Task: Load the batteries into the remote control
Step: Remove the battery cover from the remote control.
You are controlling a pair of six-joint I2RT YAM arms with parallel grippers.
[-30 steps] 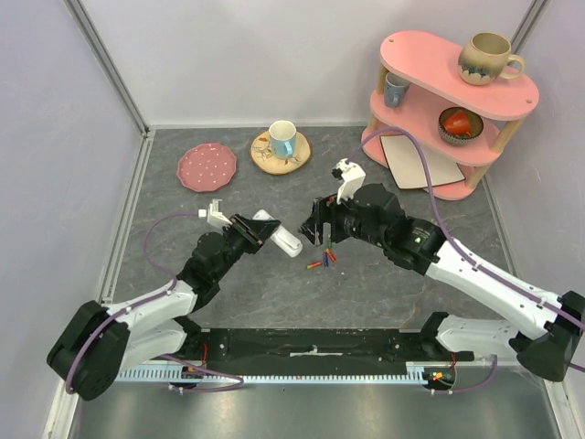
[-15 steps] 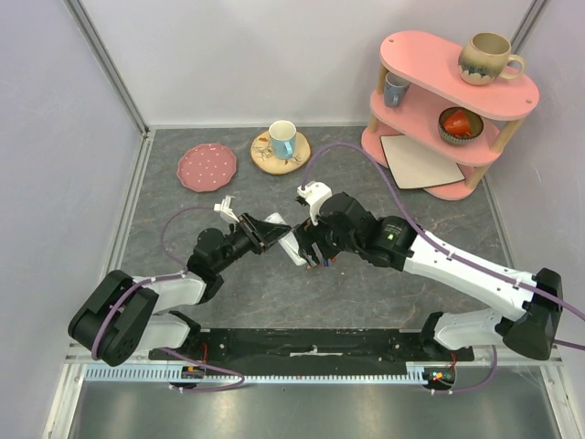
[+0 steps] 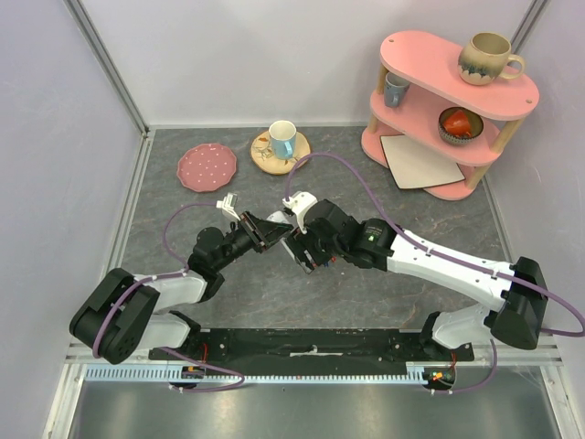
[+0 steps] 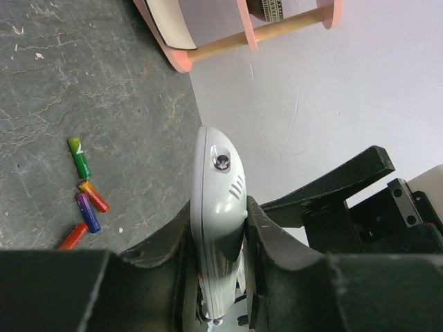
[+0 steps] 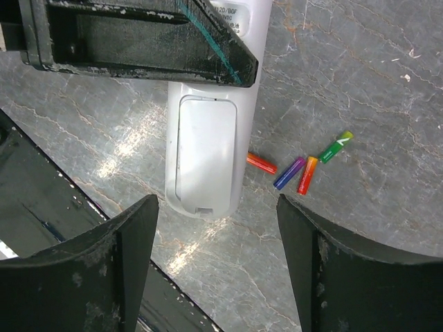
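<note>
Over the remote (image 4: pixel 216 180) pinched by the left gripper (image 4: pixel 220 235), the right gripper (image 5: pixel 216 207) has come, fingers (image 5: pixel 135 235) wide, maybe for the lid (image 5: pixel 203 149), batteries (image 5: pixel 297 166) at 3 o'clock.

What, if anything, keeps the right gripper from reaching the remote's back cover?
Nothing, it seems. The open right gripper faces the cover directly; the left gripper clamps the remote only at its other end.

White remote control (image 5: pixel 205 149), multicoloured batteries (image 5: pixel 289 172)
</note>
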